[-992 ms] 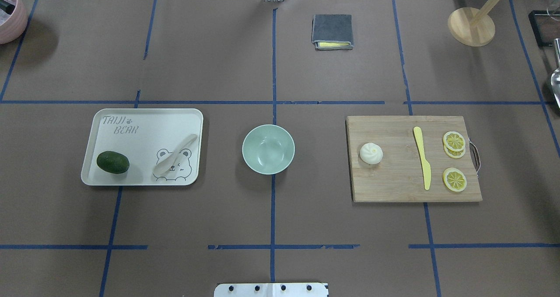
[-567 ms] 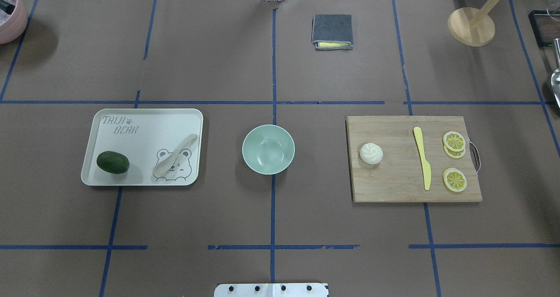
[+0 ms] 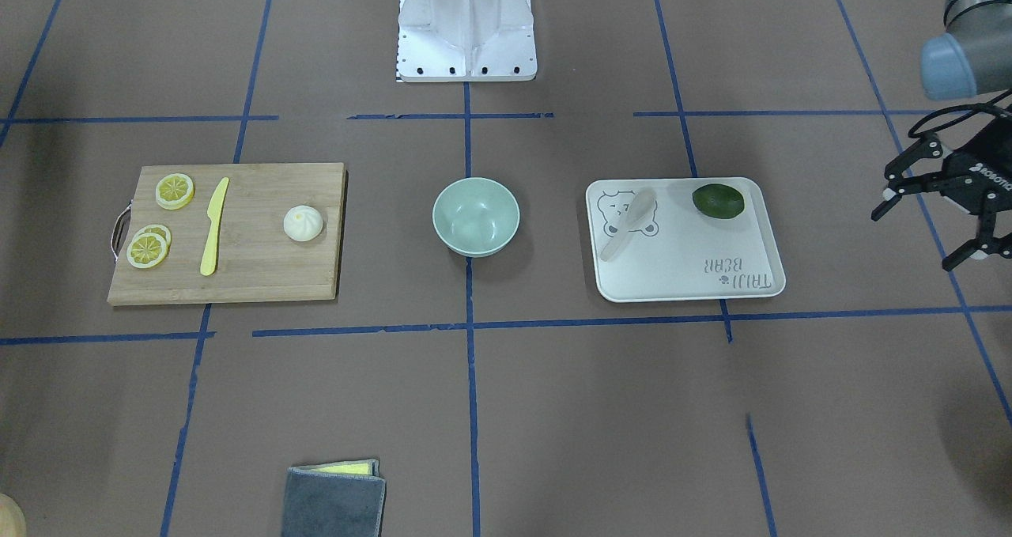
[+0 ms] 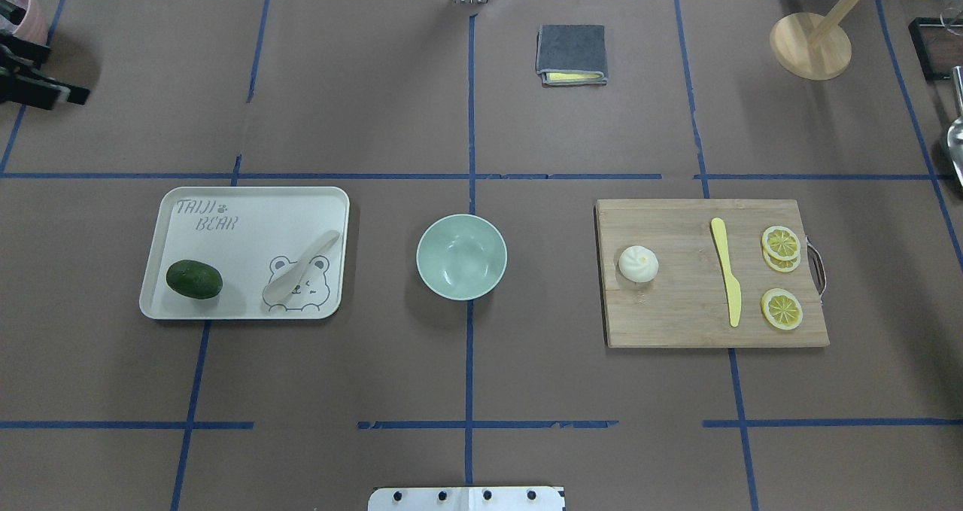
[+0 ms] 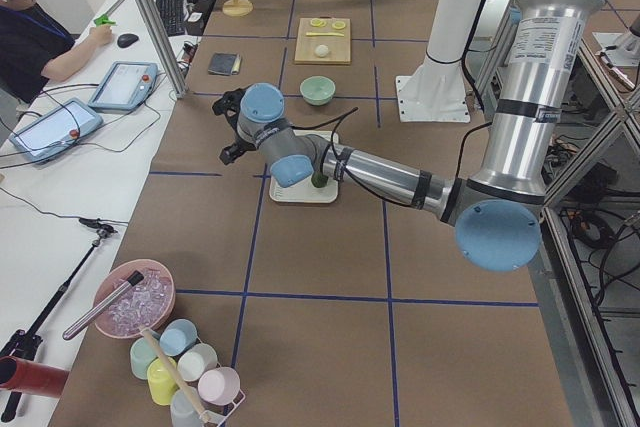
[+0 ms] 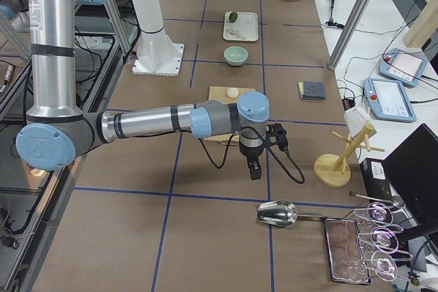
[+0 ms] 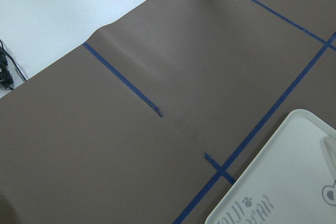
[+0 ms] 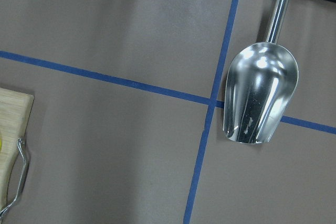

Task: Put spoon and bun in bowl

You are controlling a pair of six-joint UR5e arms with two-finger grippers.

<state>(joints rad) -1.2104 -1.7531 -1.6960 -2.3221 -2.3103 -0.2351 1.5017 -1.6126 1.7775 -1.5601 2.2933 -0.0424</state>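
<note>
The off-white spoon [image 4: 301, 276] lies on the cream tray [image 4: 248, 210], left of the mint-green bowl [image 4: 461, 257], which is empty. The white bun [image 4: 638, 263] sits on the wooden cutting board [image 4: 677, 315], right of the bowl. My left gripper [image 3: 921, 235] is open and empty, hovering off the tray's far left side, and shows at the overhead view's top-left edge [image 4: 45, 74]. My right gripper [image 6: 254, 165] shows only in the exterior right view, beyond the board's right end; it is open.
A dark green fruit [image 4: 194, 279] shares the tray. A yellow knife [image 4: 727, 270] and lemon slices [image 4: 781, 244] lie on the board. A metal scoop [image 8: 260, 93] lies at the far right. A grey cloth [image 4: 572, 53], wooden stand [image 4: 810, 44] and pink bowl [image 4: 19, 7] stand at the back.
My left gripper has come into the overhead view at the top-left edge, where it did not show before. The spoon, bun and bowl have not moved.
</note>
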